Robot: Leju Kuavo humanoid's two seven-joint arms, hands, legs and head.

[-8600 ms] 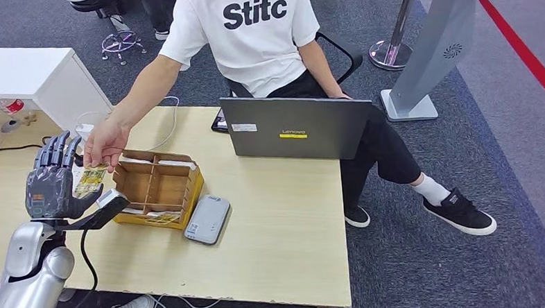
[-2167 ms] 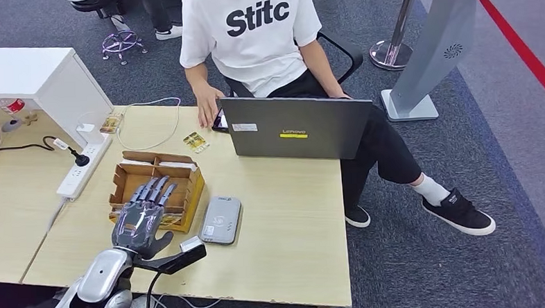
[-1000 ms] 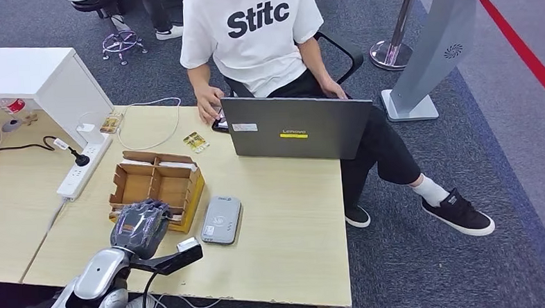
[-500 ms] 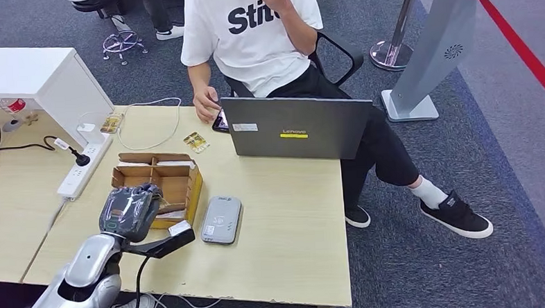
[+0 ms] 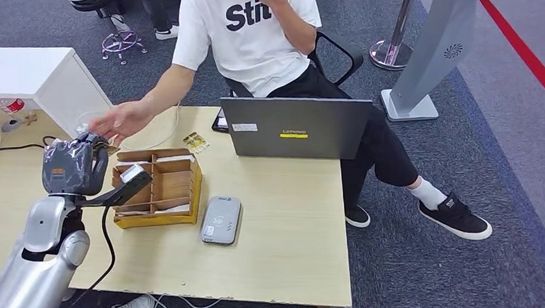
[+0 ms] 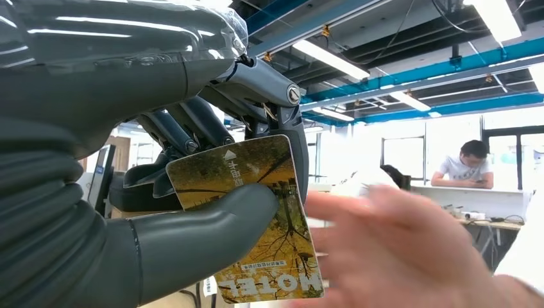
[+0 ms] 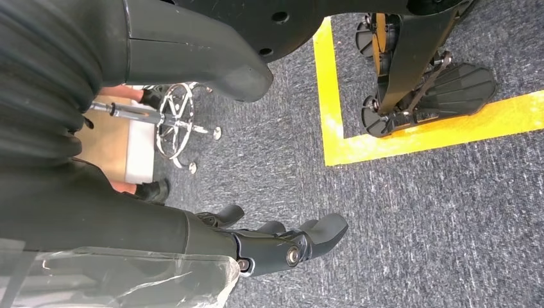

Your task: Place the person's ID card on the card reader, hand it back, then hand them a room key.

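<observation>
One room key (image 6: 256,224), "HOTEL" printed, pinched in left hand (image 6: 128,192) fingers (image 6: 192,122).

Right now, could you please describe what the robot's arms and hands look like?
The left arm is silver metal with rounded joints, and a black cable loops beside it. The left hand is dark grey under clear plastic wrap, with a small orange label. The right hand has dark grey fingers, a ribbed cover and the same plastic wrap.
</observation>
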